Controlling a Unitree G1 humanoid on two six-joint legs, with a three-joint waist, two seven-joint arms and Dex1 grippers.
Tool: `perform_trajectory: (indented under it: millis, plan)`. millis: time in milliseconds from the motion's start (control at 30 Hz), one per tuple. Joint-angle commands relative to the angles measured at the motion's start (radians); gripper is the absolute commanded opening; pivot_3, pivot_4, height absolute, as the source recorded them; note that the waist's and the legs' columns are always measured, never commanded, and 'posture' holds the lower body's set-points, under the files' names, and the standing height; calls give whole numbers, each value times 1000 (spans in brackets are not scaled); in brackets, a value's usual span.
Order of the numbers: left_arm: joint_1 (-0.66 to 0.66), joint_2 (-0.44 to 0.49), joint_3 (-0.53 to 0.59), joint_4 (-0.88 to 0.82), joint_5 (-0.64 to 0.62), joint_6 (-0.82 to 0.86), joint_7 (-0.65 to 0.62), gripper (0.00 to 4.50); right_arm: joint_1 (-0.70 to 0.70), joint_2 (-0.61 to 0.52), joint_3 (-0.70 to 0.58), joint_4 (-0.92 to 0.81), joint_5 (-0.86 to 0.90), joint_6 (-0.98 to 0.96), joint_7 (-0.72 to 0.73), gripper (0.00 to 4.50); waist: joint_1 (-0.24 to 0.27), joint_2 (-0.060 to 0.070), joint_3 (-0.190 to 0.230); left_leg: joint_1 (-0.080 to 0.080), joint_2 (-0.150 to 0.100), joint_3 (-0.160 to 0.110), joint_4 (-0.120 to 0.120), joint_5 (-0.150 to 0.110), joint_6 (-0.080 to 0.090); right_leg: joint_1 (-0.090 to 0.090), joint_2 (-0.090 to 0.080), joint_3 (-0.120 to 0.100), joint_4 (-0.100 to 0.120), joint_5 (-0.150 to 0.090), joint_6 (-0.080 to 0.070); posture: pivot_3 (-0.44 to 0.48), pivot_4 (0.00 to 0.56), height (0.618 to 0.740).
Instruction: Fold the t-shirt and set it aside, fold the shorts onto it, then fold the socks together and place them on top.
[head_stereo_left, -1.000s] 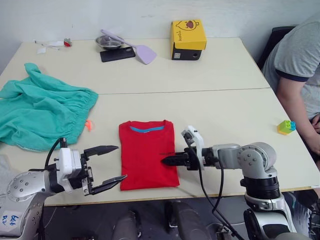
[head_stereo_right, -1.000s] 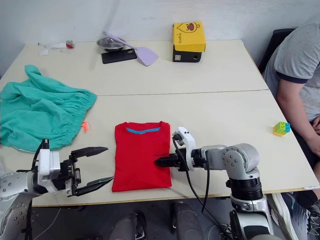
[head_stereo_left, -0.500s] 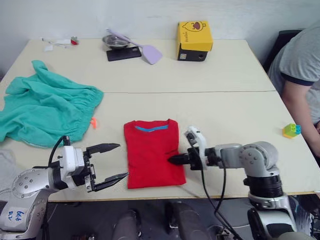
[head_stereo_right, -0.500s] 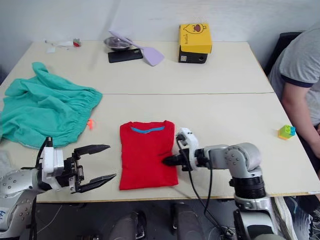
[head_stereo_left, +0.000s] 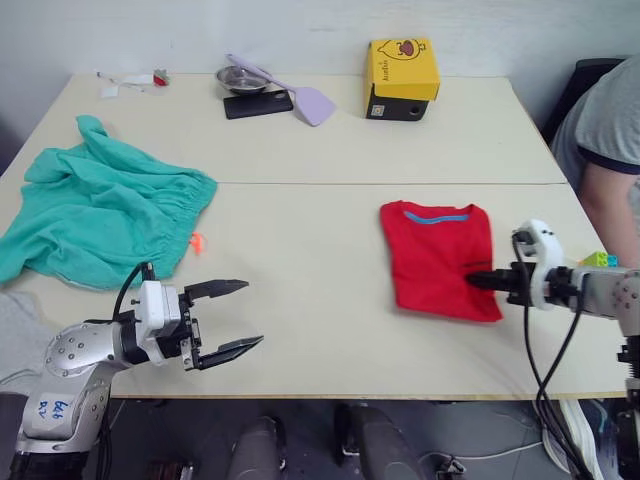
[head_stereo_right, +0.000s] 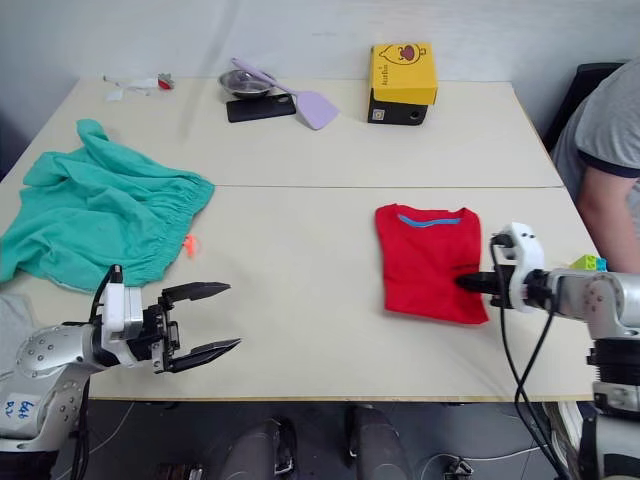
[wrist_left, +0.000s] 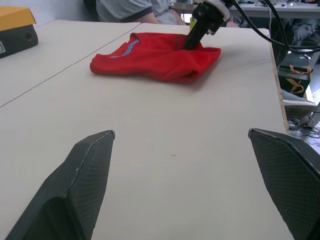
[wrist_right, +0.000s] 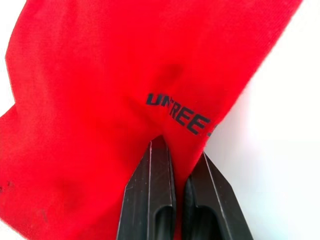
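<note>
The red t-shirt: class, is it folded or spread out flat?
Folded. The t-shirt lies as a compact rectangle with no sleeves showing, collar band at the far edge, and the right gripper pinches its right edge.

Two pale counters butt along a seam, under a white wall; a dark chair stands at right

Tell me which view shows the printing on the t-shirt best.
The right wrist view: dark lettering on the t-shirt reads partly, just beyond the right gripper, whose jaws pinch the fabric. Both eye views show the whole folded shirt, with the print too small to read. The left wrist view shows it from across the table, lettering unseen.
</note>
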Motion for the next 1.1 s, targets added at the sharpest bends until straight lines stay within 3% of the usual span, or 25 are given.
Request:
perform_trajectory:
  millis: [33, 133, 200, 400, 467, 567, 733, 833, 933, 1100]
  plan:
    - [-18, -3, -9, 17, 2, -18, -17, 4500, -7, -90, 72, 123, -115, -167, 125, 17, 1, 0, 0, 0, 0, 0, 0, 0, 0, 0, 0, 0, 0, 0, 0, 0, 150, 740]
    - [-33, -5, -16, 32, 5, -24, -24, 4500, -40, -121, 168, 271, -245, -373, 210, 17, 0, 0, 0, 0, 0, 0, 1, 0, 0, 1, 0, 0, 0, 0, 1, 0, 150, 740]
    - [-36, -1, -17, 45, 11, -33, -34, 4500, -102, -91, 159, 363, -256, -389, 212, 17, 0, 0, 0, 1, 0, 0, 2, 0, 0, 2, 0, 0, 0, 1, 1, 0, 150, 740]
    - [-32, 2, -3, 60, 18, -48, -26, 4500, -136, -62, 185, 460, -365, -585, 218, 17, -4, 0, 0, 1, 0, 2, 3, 3, -4, 2, 0, 2, 0, 2, 2, 0, 150, 740]
    - [-25, 1, -6, 63, 21, -53, -28, 4500, -131, -67, 175, 460, -360, -548, 239, 17, -3, 0, 0, 1, 0, 2, 4, 3, -4, 2, 0, 2, 1, 2, 3, 0, 150, 740]
    - [-27, 12, 3, 71, 12, -43, -32, 4500, -113, -71, 128, 427, -336, -519, 234, 678, -1, -1, 0, 2, 0, 1, 5, 3, -4, 3, 0, 2, 1, 2, 3, 0, 150, 740]
    - [-40, 44, 27, 101, 4, -9, -33, 4500, -17, -152, 63, 291, -322, -498, 285, 2407, 3, 1, 0, 1, 0, 1, 3, 3, -5, 2, 0, 1, 1, 1, 1, 0, 150, 740]
    - [-46, 62, 52, 122, 10, -18, -38, 4500, 66, -213, 28, 225, -360, -655, 286, 3437, 2, 4, 0, 1, 0, 1, 1, 3, -5, 1, 0, 1, 1, 1, 0, 0, 150, 740]
    - [-46, 85, 82, 153, 17, -29, -47, 4500, 122, -181, -56, 117, -323, -879, 321, 4466, -6, 5, 1, 1, 0, 2, 2, 2, -5, 0, 0, 1, 1, 0, 1, 0, 150, 740]
    - [1, 104, 110, 167, 28, -36, -52, 4500, 188, -7, -124, -97, -209, -1044, 348, 4466, -26, 4, 1, 4, 2, 2, 1, 3, -6, 2, 3, 2, 3, 1, 2, 0, 150, 740]
